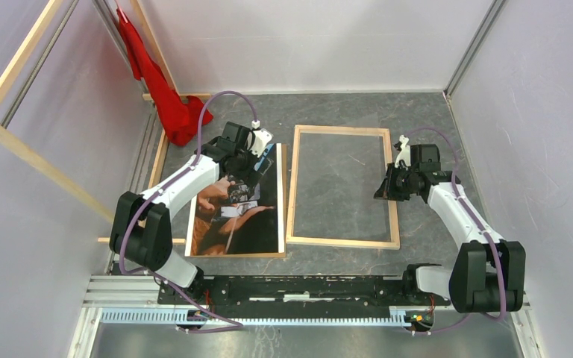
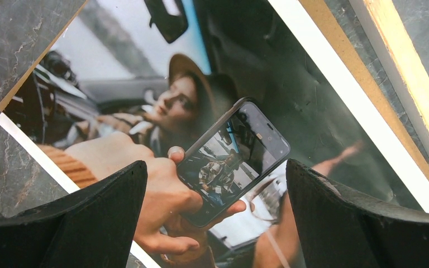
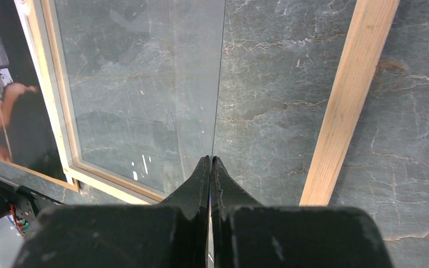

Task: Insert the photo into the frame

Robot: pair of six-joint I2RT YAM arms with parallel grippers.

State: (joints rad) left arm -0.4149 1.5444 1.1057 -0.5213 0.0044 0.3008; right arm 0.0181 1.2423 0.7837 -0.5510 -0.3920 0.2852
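Photo (image 1: 240, 225) upper part hidden beneath left arm (image 1: 188, 181).

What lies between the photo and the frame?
Left wrist view: a brown backing board strip, then a sliver of table, separate the photo from the frame.

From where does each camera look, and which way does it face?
Top external: above and behind the robot, looking down on the table; left arm and right arm show.
Left wrist: above the photo, facing down; the open left gripper frames it.
Right wrist: above the frame, facing down; the right gripper pinches a clear sheet.
Shared: both wrist views show the photo and a frame rail.
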